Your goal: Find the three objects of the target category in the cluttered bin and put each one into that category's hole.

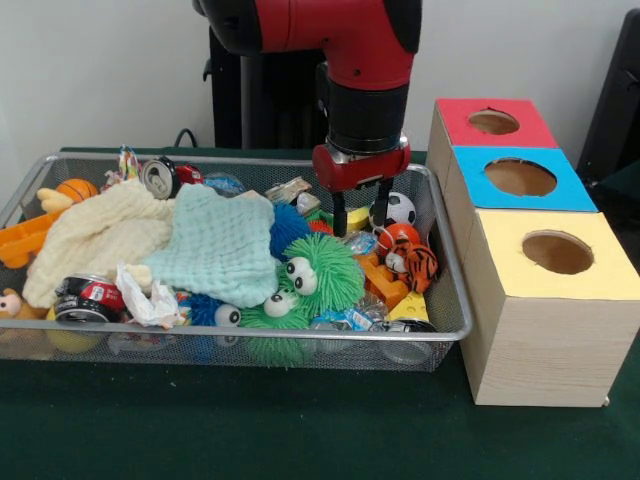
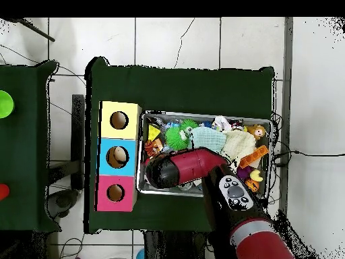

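I'm holding the gripper [image 1: 362, 212] low over the wire bin [image 1: 452, 300], at the end nearest the three-hole box [image 1: 540, 330], and its two fingers are standing apart with nothing between them. Taking that box as my landmark: the soccer ball [image 1: 401, 207] is lying just beside the gripper on the box side, and the orange ball [image 1: 403, 235] is sitting just below it, touching the striped tiger toy [image 1: 417, 266]. A basketball [image 1: 77, 189] is resting at the bin's far end, well away from the box, beyond the yellow cloth [image 1: 95, 240] and the pale green cloth [image 1: 220, 245]. I'm guessing balls are the target category, though nothing here confirms it, nor which of the red hole [image 1: 493, 122], blue hole [image 1: 520, 177] or yellow hole [image 1: 557, 252] is theirs. The soccer ball is looking small, light and smooth, so I'm expecting it to roll or squirt out of a shallow pinch; I'm planning to close across its widest part, straight down. From overhead the arm is covering the gripper, so I'm relying on the front view. The green fuzzy toy [image 1: 320, 270] is crowding in from the side away from the box.
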Robot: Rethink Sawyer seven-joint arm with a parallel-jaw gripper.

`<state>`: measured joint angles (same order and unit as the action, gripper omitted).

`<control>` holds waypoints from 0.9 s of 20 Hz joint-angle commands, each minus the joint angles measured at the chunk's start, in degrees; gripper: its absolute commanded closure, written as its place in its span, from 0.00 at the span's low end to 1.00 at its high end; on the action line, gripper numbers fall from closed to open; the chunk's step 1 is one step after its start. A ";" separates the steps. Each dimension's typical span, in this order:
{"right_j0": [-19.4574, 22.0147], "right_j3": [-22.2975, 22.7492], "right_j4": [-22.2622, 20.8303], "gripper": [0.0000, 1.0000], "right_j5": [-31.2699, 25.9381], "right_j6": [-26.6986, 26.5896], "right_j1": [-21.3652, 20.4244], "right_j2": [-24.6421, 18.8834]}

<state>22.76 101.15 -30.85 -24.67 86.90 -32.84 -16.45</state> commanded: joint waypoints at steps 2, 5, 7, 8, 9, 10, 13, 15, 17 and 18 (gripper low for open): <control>1.22 -1.98 -5.78 0.00 2.01 -4.57 2.60 -4.66; -0.13 -2.71 -6.59 0.00 1.41 -3.80 2.22 -3.91; -0.95 -2.97 -6.85 0.00 1.46 -2.63 2.08 -3.35; -1.10 -2.95 -6.84 0.00 1.56 -2.12 2.04 -3.19; -0.83 -2.80 -6.35 0.00 1.06 -1.92 2.09 -3.43; -0.54 -2.84 -6.22 0.00 0.72 -2.17 2.12 -3.76; -0.04 -2.88 -5.21 0.00 -0.68 -2.58 2.01 -4.41; 0.05 -2.72 -4.77 0.00 -1.26 -2.54 1.76 -4.51; 0.10 -2.58 -4.46 0.00 -1.65 -2.49 1.59 -4.56; 0.28 -2.51 -4.29 0.00 -1.81 -2.60 1.56 -4.72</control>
<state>22.28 101.13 -33.50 -24.67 86.90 -33.03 -16.66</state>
